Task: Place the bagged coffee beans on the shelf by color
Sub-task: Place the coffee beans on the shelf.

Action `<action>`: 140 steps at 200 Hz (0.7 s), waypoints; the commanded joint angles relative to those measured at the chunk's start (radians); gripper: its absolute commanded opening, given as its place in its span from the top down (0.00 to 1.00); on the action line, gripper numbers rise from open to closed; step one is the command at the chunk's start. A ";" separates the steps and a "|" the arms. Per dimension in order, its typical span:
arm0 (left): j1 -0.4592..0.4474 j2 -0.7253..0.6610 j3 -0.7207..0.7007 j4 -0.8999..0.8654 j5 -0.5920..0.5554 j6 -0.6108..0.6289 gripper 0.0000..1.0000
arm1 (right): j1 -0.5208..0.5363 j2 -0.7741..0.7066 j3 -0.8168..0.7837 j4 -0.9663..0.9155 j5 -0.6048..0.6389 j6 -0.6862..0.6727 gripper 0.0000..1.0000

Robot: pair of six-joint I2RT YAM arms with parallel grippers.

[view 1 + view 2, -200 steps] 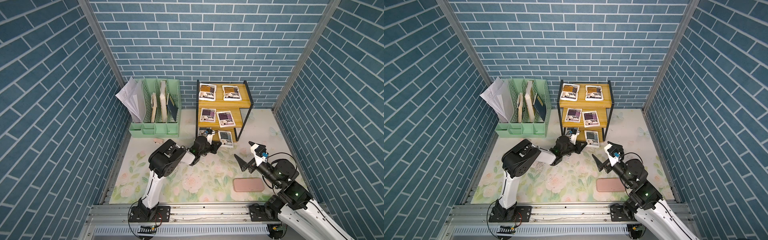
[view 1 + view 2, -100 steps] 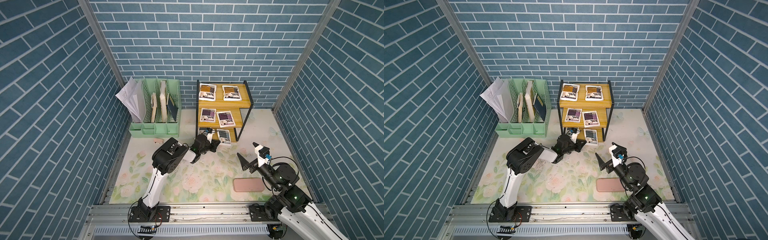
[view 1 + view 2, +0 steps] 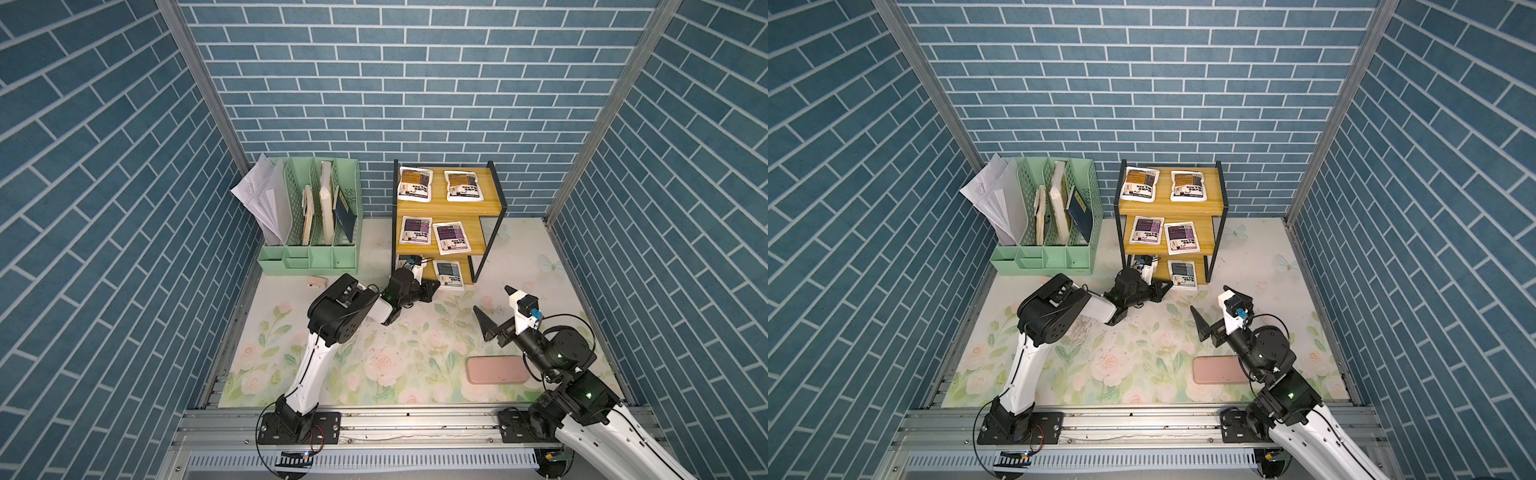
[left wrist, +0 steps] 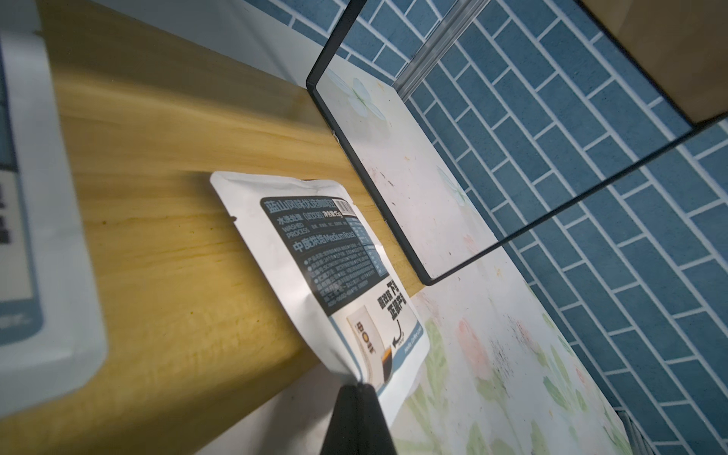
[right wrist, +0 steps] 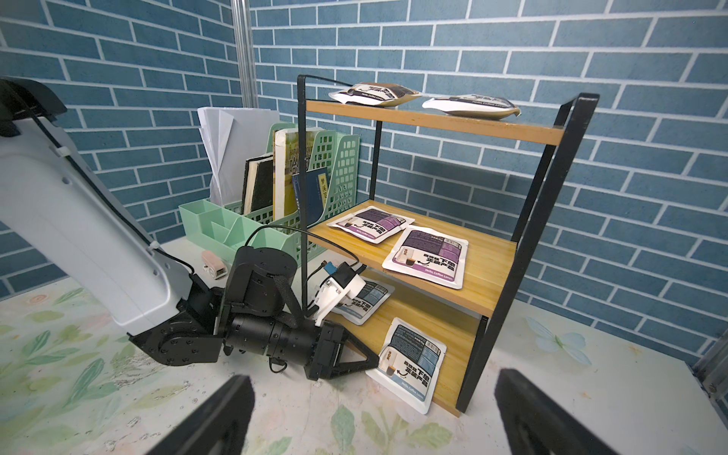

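Grey-blue-labelled flat white coffee pouch: lies on the lowest yellow wooden board of the three-tier black-framed shelf, toward that board's front right corner. Its near end overhangs the front edge.
Long axis runs front to back, slightly skewed.
Second grey-blue pouch sits toward the same board's left edge, partly hidden by the arm.

Left gripper: low, just in front of the board's front edge. Jaws pressed together, tips touching the overhanging pouch's front left corner. Pinching the seam or only butting it: cannot tell. Pouch lies ahead of the tips and to their right.

Right gripper: jaws spread wide, empty, over the floral desk mat, well apart from the shelf. Left arm clearly nearer.

Judgement: colours look sorted, orange-brown top, purple middle. What remains is seating this pouch, best by a push along its long axis toward the back edge.
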 commanded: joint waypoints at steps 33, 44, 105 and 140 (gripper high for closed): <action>0.023 0.058 0.074 0.006 0.031 -0.084 1.00 | 0.004 -0.023 -0.006 0.036 0.004 0.027 0.00; 0.028 0.066 0.087 0.003 0.036 -0.102 1.00 | 0.003 -0.028 -0.007 0.039 0.004 0.025 0.00; 0.058 0.099 0.158 -0.028 0.080 -0.162 1.00 | 0.003 -0.052 -0.017 0.051 0.001 0.020 0.00; 0.068 0.117 0.224 -0.113 0.102 -0.155 1.00 | 0.004 -0.022 -0.008 0.039 -0.017 -0.016 0.00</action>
